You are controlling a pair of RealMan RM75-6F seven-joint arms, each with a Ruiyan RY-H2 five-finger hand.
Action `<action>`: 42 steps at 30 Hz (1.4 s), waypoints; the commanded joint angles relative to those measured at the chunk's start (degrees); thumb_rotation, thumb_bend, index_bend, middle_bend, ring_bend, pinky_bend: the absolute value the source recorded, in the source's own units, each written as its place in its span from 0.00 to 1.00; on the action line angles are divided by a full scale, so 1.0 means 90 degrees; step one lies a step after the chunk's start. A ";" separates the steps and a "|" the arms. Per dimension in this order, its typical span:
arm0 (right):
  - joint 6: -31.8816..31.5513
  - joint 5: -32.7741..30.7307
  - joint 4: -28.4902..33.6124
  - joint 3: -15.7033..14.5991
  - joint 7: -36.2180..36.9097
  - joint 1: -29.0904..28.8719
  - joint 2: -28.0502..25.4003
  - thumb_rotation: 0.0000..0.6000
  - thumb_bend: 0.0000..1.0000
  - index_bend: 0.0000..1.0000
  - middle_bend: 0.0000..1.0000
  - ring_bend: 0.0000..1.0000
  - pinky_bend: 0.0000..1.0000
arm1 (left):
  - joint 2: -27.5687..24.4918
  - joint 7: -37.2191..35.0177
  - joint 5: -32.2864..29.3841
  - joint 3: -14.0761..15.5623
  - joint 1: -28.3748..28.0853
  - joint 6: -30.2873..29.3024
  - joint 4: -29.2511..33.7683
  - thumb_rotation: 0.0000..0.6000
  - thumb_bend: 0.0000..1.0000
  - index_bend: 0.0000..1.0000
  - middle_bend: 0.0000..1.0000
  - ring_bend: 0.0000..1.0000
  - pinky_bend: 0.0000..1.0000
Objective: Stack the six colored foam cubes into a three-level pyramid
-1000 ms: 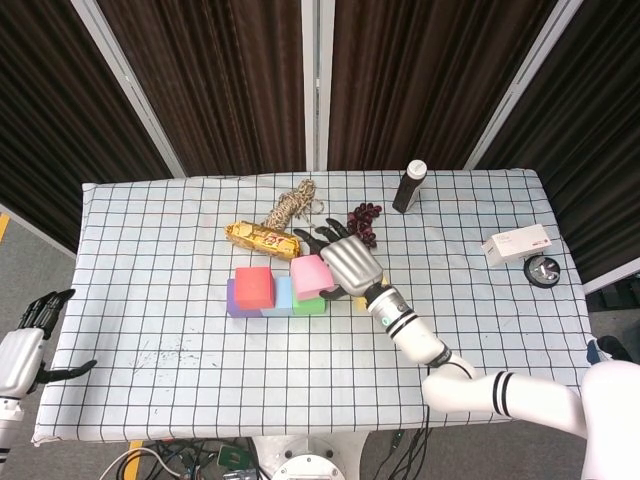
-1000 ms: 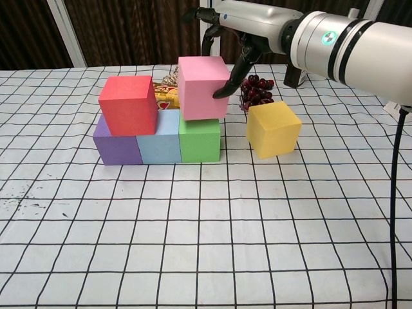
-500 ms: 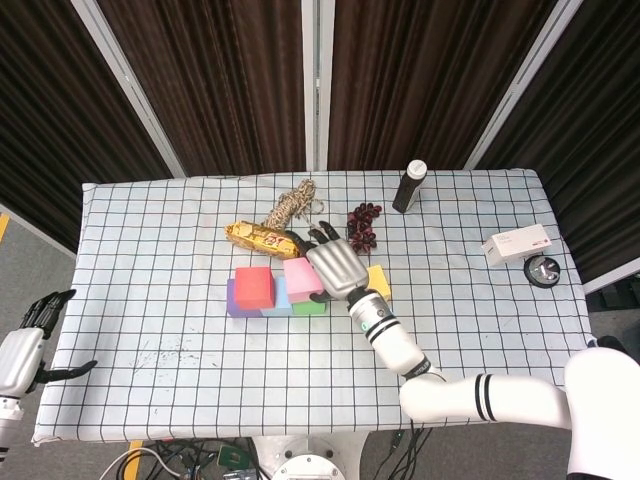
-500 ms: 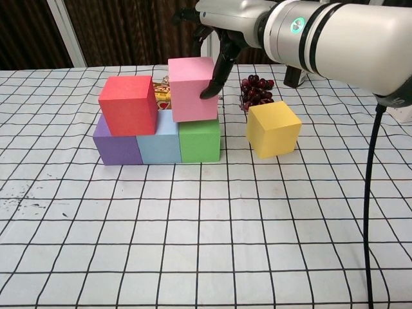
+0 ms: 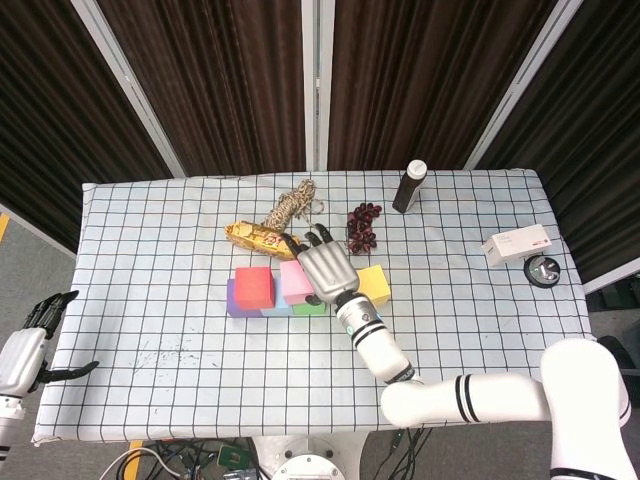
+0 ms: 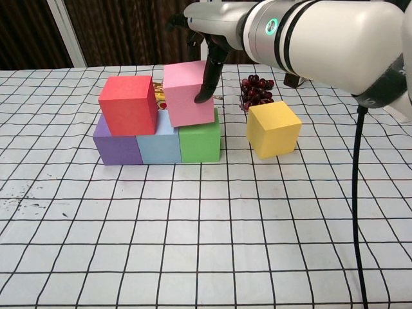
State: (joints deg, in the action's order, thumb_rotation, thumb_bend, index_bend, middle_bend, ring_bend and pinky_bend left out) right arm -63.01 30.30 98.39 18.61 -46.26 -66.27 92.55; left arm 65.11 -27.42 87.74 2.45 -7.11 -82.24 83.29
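- Where the checked cloth covers it, the bench (image 5: 480, 330) carries everything, with dark curtains behind its far edge.
- Right arm (image 6: 322, 32) – it reaches in from the right, and the right robot hand (image 5: 322, 268) grips the pink cube (image 6: 188, 94), fingers (image 6: 207, 80) pressed on the cube's right face.
- Left robot hand (image 5: 25, 350) – it hangs off the near-left corner of the bench, fingers apart, holding nothing.
- Bottom row, left to right and touching: purple cube (image 6: 116, 145), light blue cube (image 6: 159, 143), green cube (image 6: 200, 141).
- Red cube (image 6: 128, 104) sits on top, over the seam of the purple and light blue ones.
- Pink cube is tilted, held over the light blue and green cubes, just beside the red one; whether they touch I cannot tell.
- Yellow cube (image 6: 273, 129) lies on the cloth to the right of the row, apart from it.
- Far side: a gold-wrapped packet (image 5: 255, 236), a coil of rope (image 5: 292, 203), a bunch of dark grapes (image 5: 364, 225), a dark bottle (image 5: 409, 186).
- Far right: a white box (image 5: 516, 244) with a small round black object (image 5: 543, 271) just beside it.
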 commanded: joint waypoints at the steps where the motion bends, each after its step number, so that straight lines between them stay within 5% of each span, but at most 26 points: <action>1: -0.0159 -0.0126 -0.0020 0.0012 -0.0108 -0.0092 0.0116 1.00 0.09 0.00 0.51 0.14 0.00 | 0.0010 -0.0020 0.0007 -0.0014 0.0009 -0.0003 -0.0023 1.00 0.00 0.03 0.08 0.00 0.00; 42: -0.0799 -0.0550 -0.0178 0.0144 -0.0403 -0.0318 0.0740 1.00 0.09 0.00 0.52 0.15 0.00 | 0.0164 -0.0231 0.0092 -0.0080 0.0111 0.0046 -0.0323 1.00 0.00 0.03 0.08 0.00 0.00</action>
State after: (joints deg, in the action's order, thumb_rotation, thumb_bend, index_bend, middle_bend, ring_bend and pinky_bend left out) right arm -70.20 25.35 96.79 19.91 -49.89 -69.13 99.21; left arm 66.58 -29.48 88.56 1.73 -6.10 -81.83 80.37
